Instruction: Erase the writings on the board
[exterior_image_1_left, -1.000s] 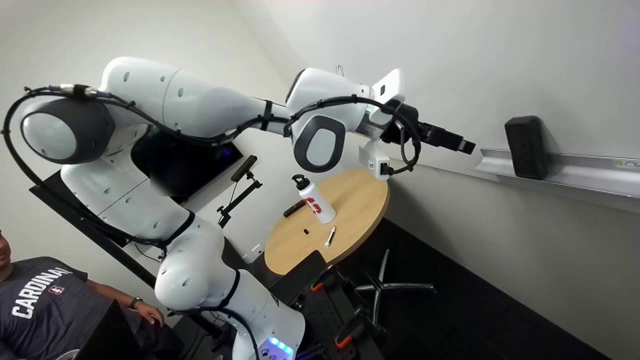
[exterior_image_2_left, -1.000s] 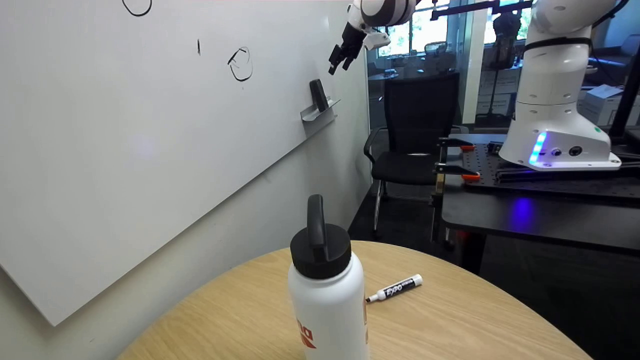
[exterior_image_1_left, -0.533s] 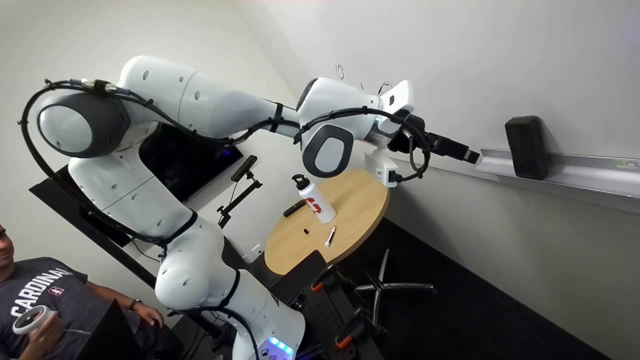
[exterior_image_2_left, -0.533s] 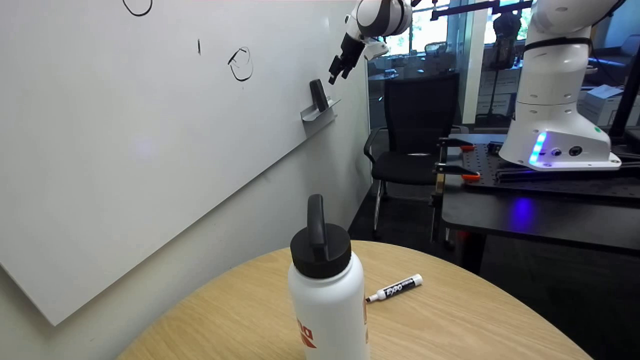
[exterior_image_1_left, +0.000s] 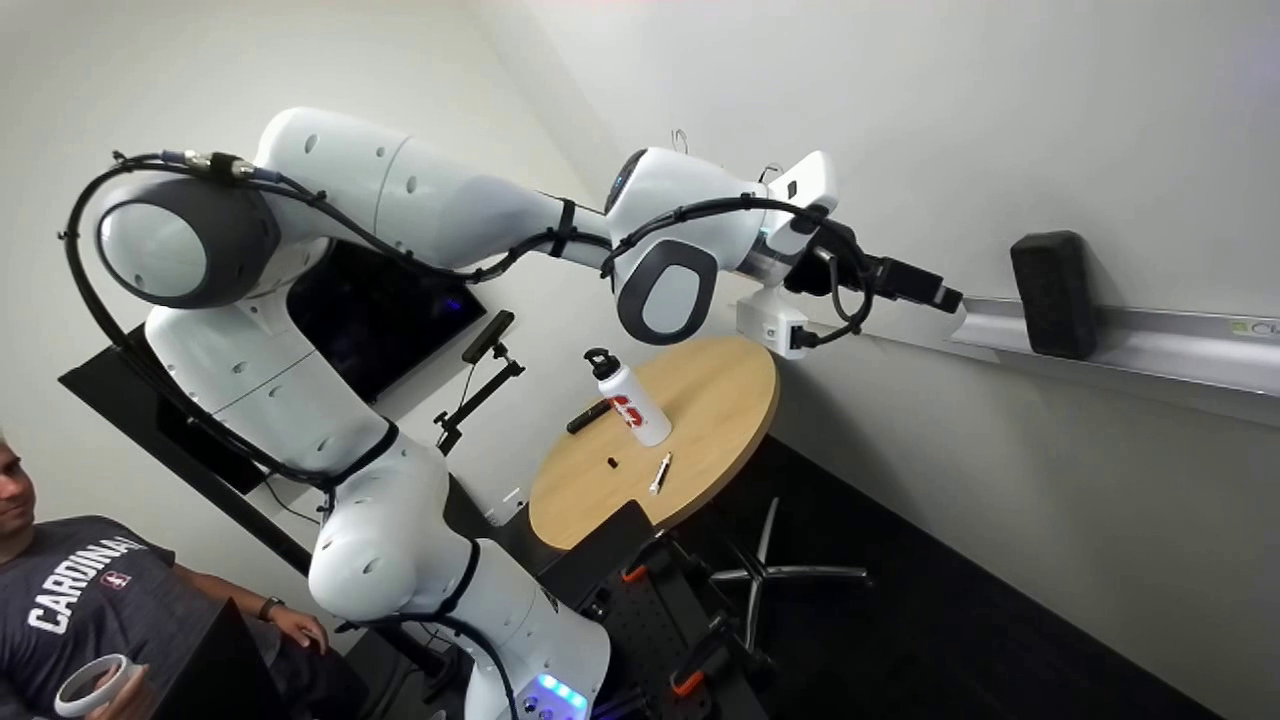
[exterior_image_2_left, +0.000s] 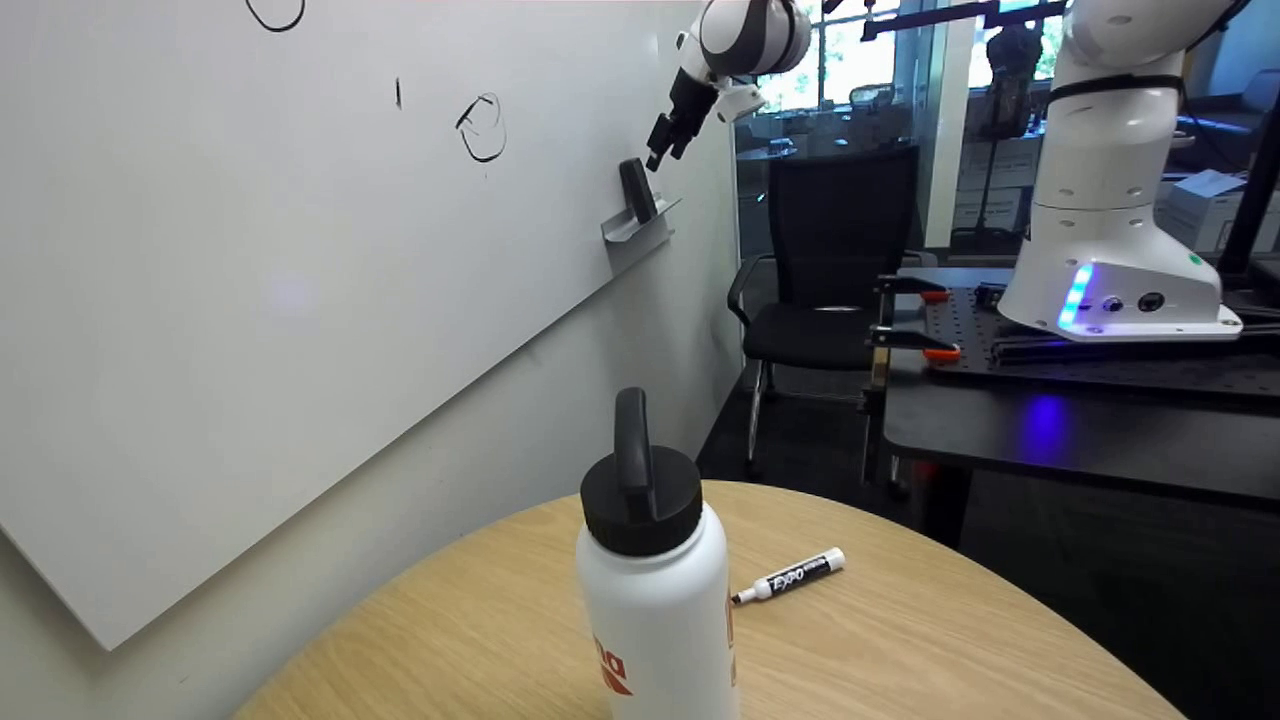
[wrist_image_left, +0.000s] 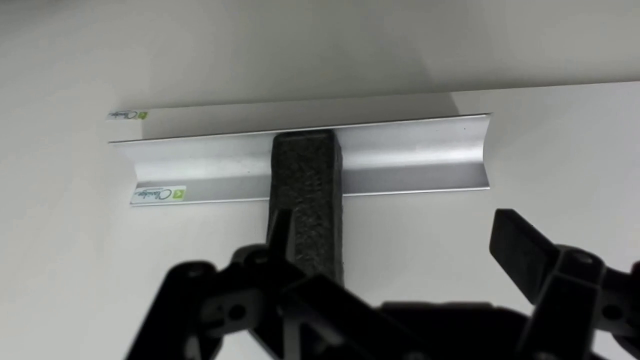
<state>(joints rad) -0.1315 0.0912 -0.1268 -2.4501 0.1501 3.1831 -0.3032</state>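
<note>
The white board (exterior_image_2_left: 300, 300) bears thin dark writings (exterior_image_2_left: 398, 93): an arc, a short stroke and a rough loop. Some writings (exterior_image_1_left: 680, 141) also show behind the arm in an exterior view. A black block eraser (exterior_image_1_left: 1052, 295) stands upright on the ledge (exterior_image_1_left: 1180, 348) against the board, also seen in an exterior view (exterior_image_2_left: 637, 190). My gripper (exterior_image_1_left: 946, 296) is open and empty, close to the ledge's end. In the wrist view, the gripper (wrist_image_left: 392, 235) has one finger overlapping the eraser (wrist_image_left: 310, 190); the other finger is over bare board.
A round wooden table (exterior_image_1_left: 720, 400) stands below the arm. It holds a white bottle (exterior_image_1_left: 640, 410) and a marker (exterior_image_1_left: 661, 473). A person (exterior_image_1_left: 90, 590) sits near the robot's base. A black chair (exterior_image_2_left: 840, 240) stands beyond the ledge, by the robot's black table (exterior_image_2_left: 1000, 420).
My gripper has moved toward the eraser and ledge, first dipping, then rising slightly. It stays open. The eraser, writings, bottle and marker have not moved. A controller has appeared in the person's hand.
</note>
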